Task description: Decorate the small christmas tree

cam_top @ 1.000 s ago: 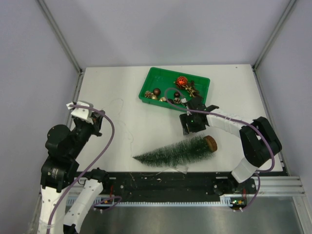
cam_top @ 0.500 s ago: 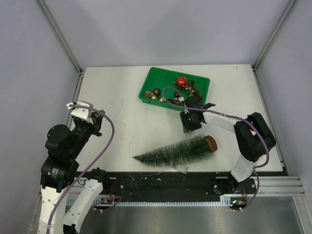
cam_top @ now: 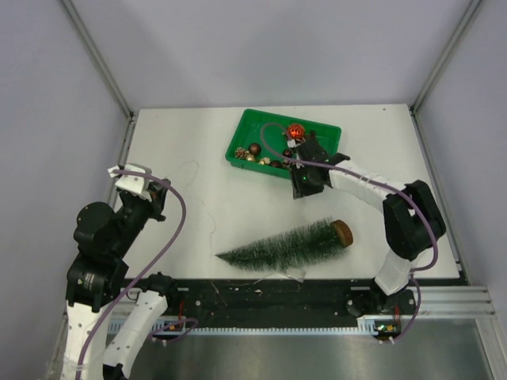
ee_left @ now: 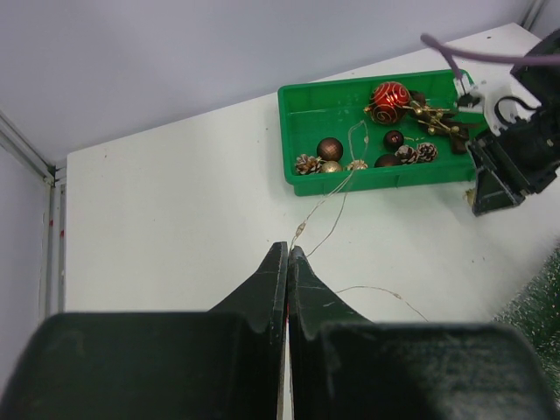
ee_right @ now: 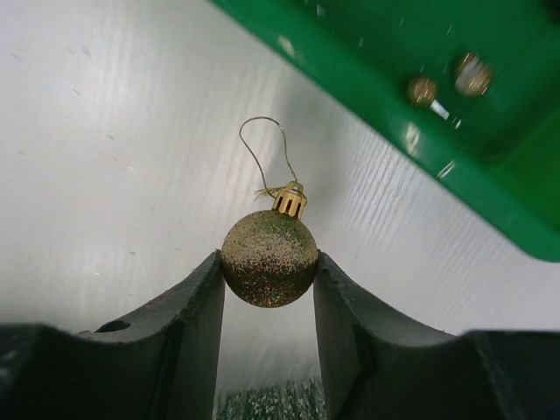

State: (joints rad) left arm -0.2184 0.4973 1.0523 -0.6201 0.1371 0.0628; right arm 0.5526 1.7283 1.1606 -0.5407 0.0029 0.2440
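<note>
Just outside green tray (cam_top: 236,138) — pinching gold bauble (ee_right: 269,258) by its sides in right tool (ee_right: 267,267), loop free to hook on small christmas tree (cam_top: 289,245); left tool (ee_left: 287,254) pressed together.

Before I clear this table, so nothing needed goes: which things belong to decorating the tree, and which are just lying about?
Job: small christmas tree; gold bauble in the right gripper; green tray with red bauble, pine cones.
Lying about: only the thin wire on the table, possibly a decoration too.
</note>
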